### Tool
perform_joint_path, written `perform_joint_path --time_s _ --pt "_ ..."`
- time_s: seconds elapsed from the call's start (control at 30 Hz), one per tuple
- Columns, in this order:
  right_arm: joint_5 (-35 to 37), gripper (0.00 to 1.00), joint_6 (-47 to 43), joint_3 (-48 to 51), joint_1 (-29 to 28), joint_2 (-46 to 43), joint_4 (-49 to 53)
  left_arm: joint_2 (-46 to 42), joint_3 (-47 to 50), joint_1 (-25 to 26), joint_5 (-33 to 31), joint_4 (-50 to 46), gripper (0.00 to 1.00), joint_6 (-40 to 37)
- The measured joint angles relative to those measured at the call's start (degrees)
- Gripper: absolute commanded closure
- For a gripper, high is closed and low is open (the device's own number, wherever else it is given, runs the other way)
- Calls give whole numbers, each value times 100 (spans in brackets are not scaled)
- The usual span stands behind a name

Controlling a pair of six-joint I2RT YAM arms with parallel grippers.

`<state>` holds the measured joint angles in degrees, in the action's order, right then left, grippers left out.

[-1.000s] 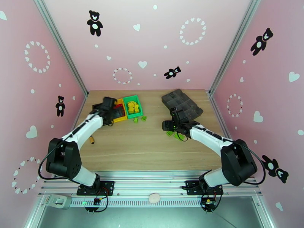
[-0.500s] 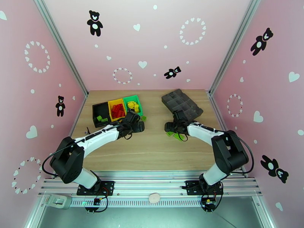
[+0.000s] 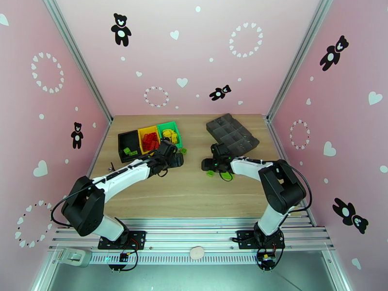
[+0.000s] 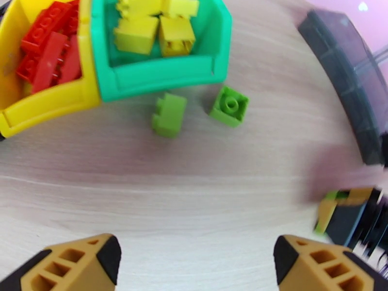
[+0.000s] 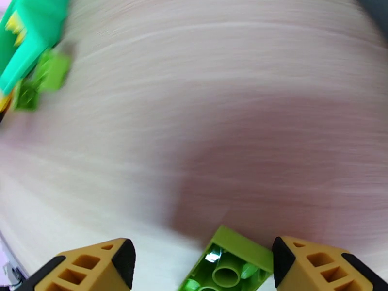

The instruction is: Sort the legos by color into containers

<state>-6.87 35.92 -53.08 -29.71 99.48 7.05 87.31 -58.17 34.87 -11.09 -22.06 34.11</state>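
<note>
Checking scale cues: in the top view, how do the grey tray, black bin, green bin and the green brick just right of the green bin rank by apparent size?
1. grey tray, clearly largest.
2. black bin and green bin: they look alike, so no ranking.
3. green brick, by far smallest.

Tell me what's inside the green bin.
Several yellow legos are piled in the green bin. No green ones are visible inside. The pile covers most of the bin's floor, so anything beneath it cannot be seen.
</note>
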Motion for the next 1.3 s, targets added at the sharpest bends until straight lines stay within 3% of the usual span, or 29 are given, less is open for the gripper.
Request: perform_joint_path --time_s 0.23,0.47,0.8,1.03,1.3 --pt "203 17 7 -28 -109 -195 221 20 -11 120 20 -129 12 4" --pt "885 17 -57 234 332 -1449 807 577 -291 776 35 -245 14 227" --pt "1381 18 -55 968 887 -3543 1528 2520 -2385 1963 20 -778 22 417" --pt "1493 17 -76 1161 984 -4234 1834 3298 -3132 2105 -48 -1283 30 411" --pt "1508 17 -101 1349 988 -4350 1895 3864 -3836 2221 -221 -1742 39 396"
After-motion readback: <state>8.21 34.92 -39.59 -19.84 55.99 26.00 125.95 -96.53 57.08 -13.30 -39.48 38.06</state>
